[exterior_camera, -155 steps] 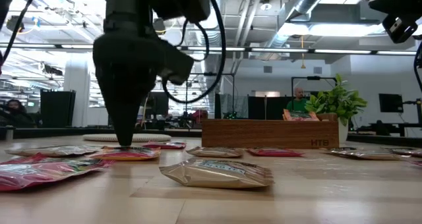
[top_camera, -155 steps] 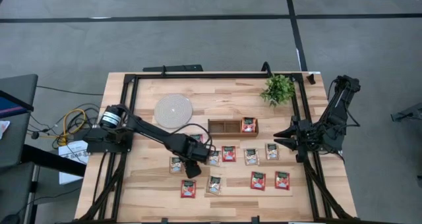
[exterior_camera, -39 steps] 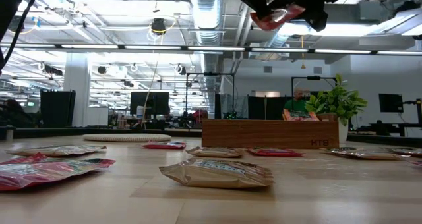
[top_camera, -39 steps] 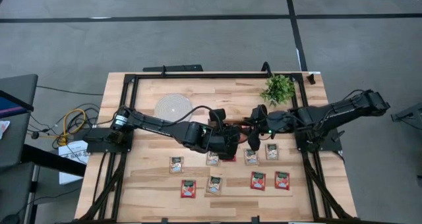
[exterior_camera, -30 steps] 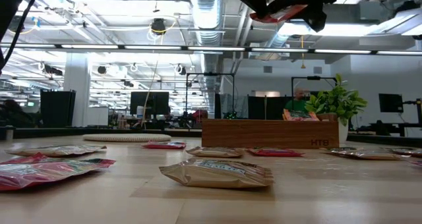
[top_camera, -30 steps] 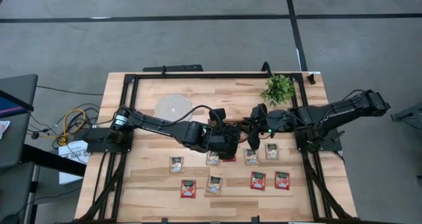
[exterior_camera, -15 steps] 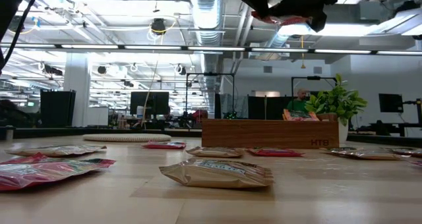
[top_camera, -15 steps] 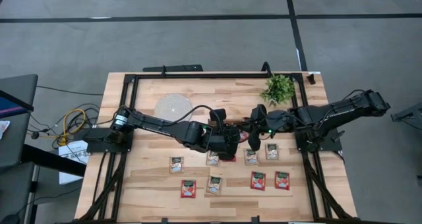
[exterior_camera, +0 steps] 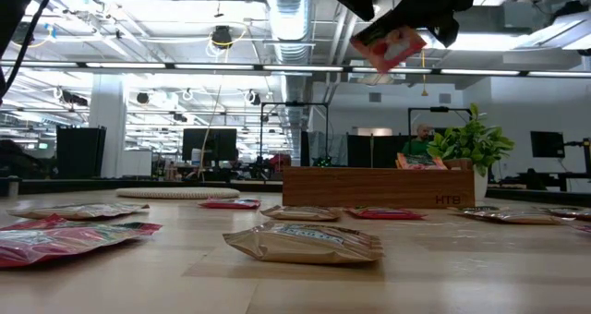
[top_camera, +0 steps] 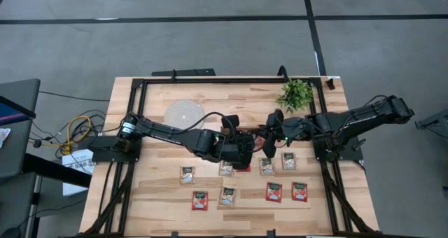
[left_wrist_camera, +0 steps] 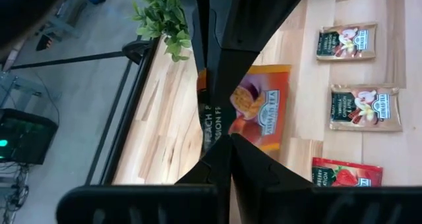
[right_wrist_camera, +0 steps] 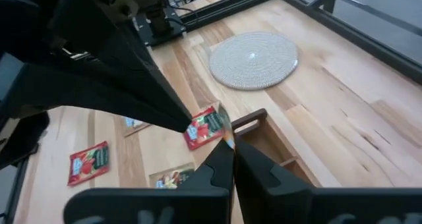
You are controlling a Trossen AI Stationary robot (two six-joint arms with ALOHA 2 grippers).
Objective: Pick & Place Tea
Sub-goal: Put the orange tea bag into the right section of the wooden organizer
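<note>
An orange-red tea sachet (exterior_camera: 388,46) hangs high over the table, above the brown wooden tray (exterior_camera: 379,187). Both grippers meet at it. My left gripper (top_camera: 250,141) reaches in from the table's left and my right gripper (top_camera: 264,138) from the right, each shut on the sachet (left_wrist_camera: 260,109). Several more tea sachets lie flat on the table nearer the front edge, red ones (top_camera: 274,191) and pale ones (top_camera: 267,166). In the high view the arms hide most of the tray. My left gripper (left_wrist_camera: 231,140) pinches the sachet at one edge (left_wrist_camera: 245,143) between its two fingertips, slanting down from the table's left. The sachet is clear of the table and tray, tilted. My right gripper (right_wrist_camera: 232,147) pinches the sachet's edge (right_wrist_camera: 226,133) between its two fingers, slanting down from the table's right, tip to tip with the left gripper. One finger (left_wrist_camera: 221,85) lies across the sachet's printed face. The sachet hangs tilted, clear of everything.
A round grey-white disc (top_camera: 184,115) lies at the far left and a small green plant (top_camera: 295,94) stands at the far right. A black frame (top_camera: 210,80) runs round the table. One sachet (exterior_camera: 420,162) stands in the tray's right compartment.
My right gripper has shut on the sachet that my left gripper holds up. The sachet, which lay nearly level between the two grippers, has tipped and now hangs tilted with its face toward the table's near edge. Both arms have shifted their place.
</note>
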